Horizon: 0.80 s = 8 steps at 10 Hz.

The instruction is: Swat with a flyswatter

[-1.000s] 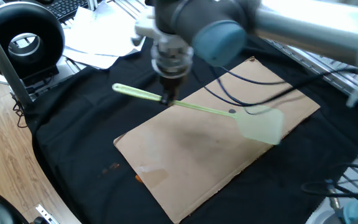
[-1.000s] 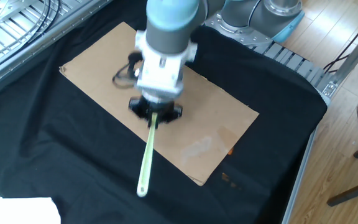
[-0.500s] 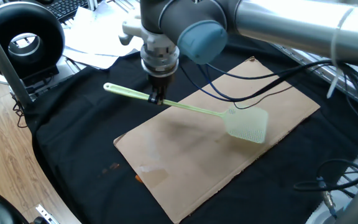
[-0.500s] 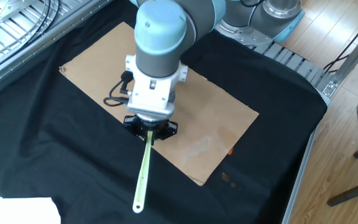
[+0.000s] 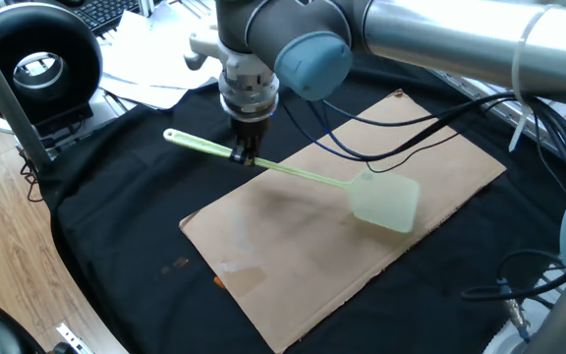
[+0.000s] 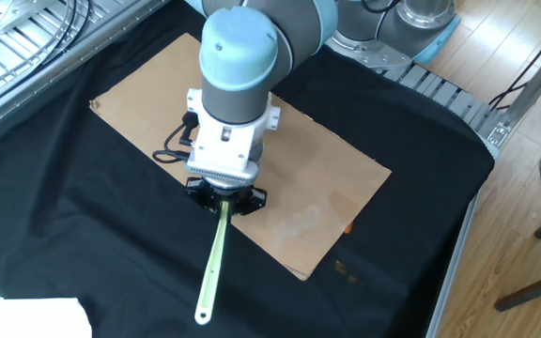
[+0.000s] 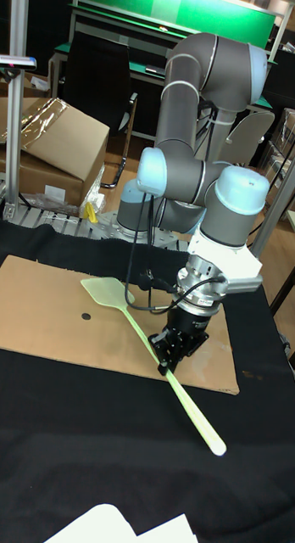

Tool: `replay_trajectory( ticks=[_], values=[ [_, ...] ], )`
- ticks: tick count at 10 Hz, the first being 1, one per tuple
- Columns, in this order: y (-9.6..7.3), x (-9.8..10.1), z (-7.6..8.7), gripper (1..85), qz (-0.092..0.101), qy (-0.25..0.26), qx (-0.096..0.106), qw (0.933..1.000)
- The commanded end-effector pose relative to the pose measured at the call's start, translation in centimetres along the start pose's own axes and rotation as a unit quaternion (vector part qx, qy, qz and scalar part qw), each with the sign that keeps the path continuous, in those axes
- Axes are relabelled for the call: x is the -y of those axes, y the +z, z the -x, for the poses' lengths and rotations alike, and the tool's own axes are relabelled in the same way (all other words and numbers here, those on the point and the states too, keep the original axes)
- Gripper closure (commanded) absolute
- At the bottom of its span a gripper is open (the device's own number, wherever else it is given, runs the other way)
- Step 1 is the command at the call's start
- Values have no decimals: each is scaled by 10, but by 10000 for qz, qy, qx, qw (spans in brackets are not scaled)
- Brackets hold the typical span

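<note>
In one fixed view the flyswatter [image 5: 293, 172] is gripped mid-handle by the closed gripper [image 5: 243, 154], head low over the cardboard [image 5: 293, 246]; the other fixed view and the tall view show the same, so a swat is judged under way.

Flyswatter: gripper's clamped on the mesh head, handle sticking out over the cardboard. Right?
No. The gripper is clamped on the handle of the flyswatter; the mesh head is what sticks out over the cardboard. One fixed view shows it.
</note>
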State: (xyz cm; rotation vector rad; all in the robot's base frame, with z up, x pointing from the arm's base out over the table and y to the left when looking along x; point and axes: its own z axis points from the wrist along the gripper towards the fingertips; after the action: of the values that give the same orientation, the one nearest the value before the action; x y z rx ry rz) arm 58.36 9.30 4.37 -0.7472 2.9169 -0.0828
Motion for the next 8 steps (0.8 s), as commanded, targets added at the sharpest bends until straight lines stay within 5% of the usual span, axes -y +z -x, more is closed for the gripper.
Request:
replay_trajectory(
  ticks=[1, 2, 3, 5, 6, 8],
  values=[
    [-1, 0, 23, 847, 41, 69, 428, 9991],
    [-1, 1, 13, 847, 15, 79, 239, 9997],
    [-21, -8, -5, 847, 107, 138, -207, 9996],
    [-65, -23, -10, 847, 288, 63, -572, 9979],
    [-73, -20, -5, 847, 291, -67, -562, 9980],
    [-68, 6, 15, 847, 194, -1400, -188, 9898]
  ],
)
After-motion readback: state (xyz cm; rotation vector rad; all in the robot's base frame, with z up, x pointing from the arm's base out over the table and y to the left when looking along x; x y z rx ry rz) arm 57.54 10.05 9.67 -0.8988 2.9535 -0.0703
